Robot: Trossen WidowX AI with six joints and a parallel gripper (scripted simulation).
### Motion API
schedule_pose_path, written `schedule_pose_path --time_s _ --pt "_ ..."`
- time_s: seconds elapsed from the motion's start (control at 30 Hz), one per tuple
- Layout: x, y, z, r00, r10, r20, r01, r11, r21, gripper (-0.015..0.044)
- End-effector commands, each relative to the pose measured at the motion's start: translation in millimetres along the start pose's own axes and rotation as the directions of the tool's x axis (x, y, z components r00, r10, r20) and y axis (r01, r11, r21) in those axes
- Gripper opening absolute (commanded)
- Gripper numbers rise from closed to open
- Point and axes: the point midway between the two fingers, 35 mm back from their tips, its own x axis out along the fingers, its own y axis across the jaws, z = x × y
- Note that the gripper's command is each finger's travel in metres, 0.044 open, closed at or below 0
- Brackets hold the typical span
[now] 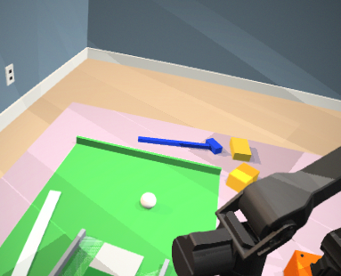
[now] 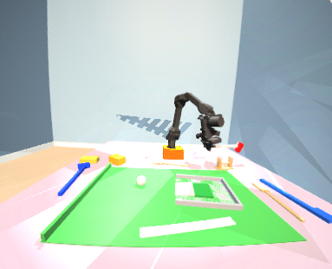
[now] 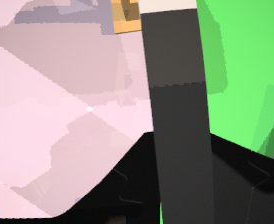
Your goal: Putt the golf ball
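The red putter has a red head [image 2: 239, 147], a whitish shaft and a dark handle [image 3: 177, 65]. My gripper [image 2: 209, 147] [image 3: 169, 139] is shut on the dark handle, with a black finger on each side in the wrist view. In the exterior view the putter's head stands out to the right, above the small wooden stand. The white golf ball [image 1: 148, 200] [image 2: 141, 180] rests on the green mat [image 1: 102, 178] [image 2: 104, 208], away from the putter. A grey-walled frame [image 2: 209, 206] on the mat encloses a white panel [image 2: 184, 189] and a dark green square [image 2: 202, 190]. The ramp's slope is hard to tell.
The wooden stand [image 2: 224, 165] is below the putter. A green rail [image 1: 147, 155] [image 2: 75, 201] edges the mat; a white strip [image 1: 36, 233] [image 2: 187, 227] lies on it. Blue putters [image 1: 174, 142] [image 2: 296, 200] and yellow blocks [image 1: 240, 149] [image 1: 242, 177] are outside it.
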Motion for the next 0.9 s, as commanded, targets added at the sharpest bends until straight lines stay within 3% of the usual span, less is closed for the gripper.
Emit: schedule_pose_path --time_s 0.0,0.43,0.87 --pt "-1 -2 -4 1.000 -0.004 -0.003 0.004 1.000 0.016 0.0000" --pt "-24 -24 -74 0.996 -0.059 -0.060 0.075 0.942 0.327 0.0000" --pt "-49 -28 -148 0.988 -0.088 -0.125 0.146 0.782 0.605 0.0000"
